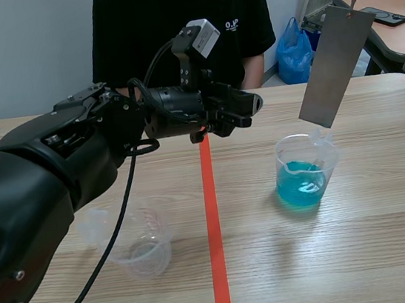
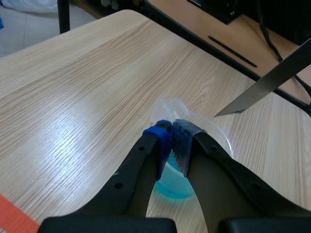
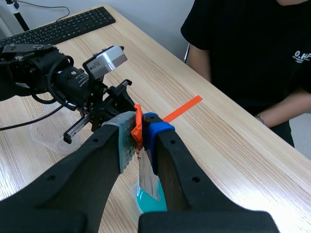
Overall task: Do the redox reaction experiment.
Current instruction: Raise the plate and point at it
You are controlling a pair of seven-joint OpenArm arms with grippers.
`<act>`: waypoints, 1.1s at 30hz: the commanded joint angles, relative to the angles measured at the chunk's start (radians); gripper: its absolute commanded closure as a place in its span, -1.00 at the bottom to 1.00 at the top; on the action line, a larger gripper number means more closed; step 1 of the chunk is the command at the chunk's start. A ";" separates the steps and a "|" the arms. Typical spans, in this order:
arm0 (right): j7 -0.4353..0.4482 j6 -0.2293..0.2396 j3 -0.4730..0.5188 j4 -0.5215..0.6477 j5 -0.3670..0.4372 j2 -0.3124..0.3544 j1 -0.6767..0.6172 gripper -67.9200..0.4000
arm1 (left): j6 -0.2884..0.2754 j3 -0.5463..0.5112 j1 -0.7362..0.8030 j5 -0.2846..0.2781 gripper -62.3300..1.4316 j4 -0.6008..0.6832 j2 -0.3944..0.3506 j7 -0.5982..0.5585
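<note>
Flat metal plate point(image 1: 337, 66) over clear beaker point(image 1: 288, 164)

The wooden table point(image 1: 392, 231) bears a blue-liquid beaker point(image 1: 301, 183) below the right tool point(image 3: 141, 124) and an empty clear beaker point(image 1: 146, 245) well aside.

- Over the beaker point(image 1: 306, 175): a metal sheet point(image 1: 335, 67) hangs tilted, its low corner just above the rim, barring the way down from the far right.
- Middle: the left arm point(image 1: 76, 153) lies across, raised off the table point(image 1: 394, 246).
- Near left: an empty cup point(image 1: 144, 245).
- Free: bare wood between cup and beaker, and on the beaker's near side.
</note>
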 commanded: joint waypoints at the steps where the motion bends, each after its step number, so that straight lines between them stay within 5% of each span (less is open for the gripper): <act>1: 0.008 0.011 0.012 0.012 0.022 0.018 0.012 0.94 | -0.001 -0.001 -0.024 -0.014 0.84 0.017 0.012 -0.016; 33: 0.008 0.011 0.012 0.012 0.022 0.018 0.012 0.94 | -0.001 -0.001 -0.027 0.017 0.84 0.017 0.050 -0.119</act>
